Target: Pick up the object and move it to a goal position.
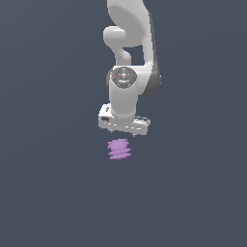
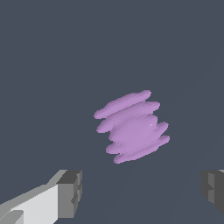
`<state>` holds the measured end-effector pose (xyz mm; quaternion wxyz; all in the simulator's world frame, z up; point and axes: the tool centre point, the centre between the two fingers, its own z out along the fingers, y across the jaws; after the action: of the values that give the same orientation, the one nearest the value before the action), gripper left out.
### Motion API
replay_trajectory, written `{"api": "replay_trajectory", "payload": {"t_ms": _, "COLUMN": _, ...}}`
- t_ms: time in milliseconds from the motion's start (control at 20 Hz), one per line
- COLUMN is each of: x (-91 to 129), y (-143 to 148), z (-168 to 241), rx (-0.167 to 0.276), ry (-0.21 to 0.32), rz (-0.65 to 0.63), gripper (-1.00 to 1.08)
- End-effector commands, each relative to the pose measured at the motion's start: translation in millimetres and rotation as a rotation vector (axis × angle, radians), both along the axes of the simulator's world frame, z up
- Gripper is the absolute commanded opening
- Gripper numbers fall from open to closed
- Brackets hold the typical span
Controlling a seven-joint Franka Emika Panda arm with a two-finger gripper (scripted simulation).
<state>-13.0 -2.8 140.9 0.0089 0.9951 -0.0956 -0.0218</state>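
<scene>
The object (image 1: 118,149) is a small light-purple ridged lump with stacked fins and spiky edges, lying on the dark grey floor. In the exterior view the white gripper (image 1: 123,131) hangs just above and slightly behind it, not touching it. In the wrist view the object (image 2: 132,127) lies ahead of the gripper (image 2: 142,192), in line with the gap between the jaws. The two grey fingertips (image 2: 70,192) stand wide apart with nothing between them. The gripper is open and empty.
The white arm (image 1: 129,43) rises straight up behind the gripper. The flat dark grey floor (image 1: 48,193) extends all around; no other objects or edges show.
</scene>
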Motion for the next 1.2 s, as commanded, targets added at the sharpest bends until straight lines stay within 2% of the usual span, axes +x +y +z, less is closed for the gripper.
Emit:
{"api": "replay_trajectory", "payload": {"t_ms": 0, "x": 1, "y": 0, "z": -5, "rx": 0.001, "ry": -0.002, "rz": -0.067, "gripper": 1.00}}
{"api": "replay_trajectory", "payload": {"t_ms": 1150, "x": 8, "y": -11, "z": -52, "rx": -0.004, "ry": -0.026, "rz": -0.761, "gripper": 1.00}}
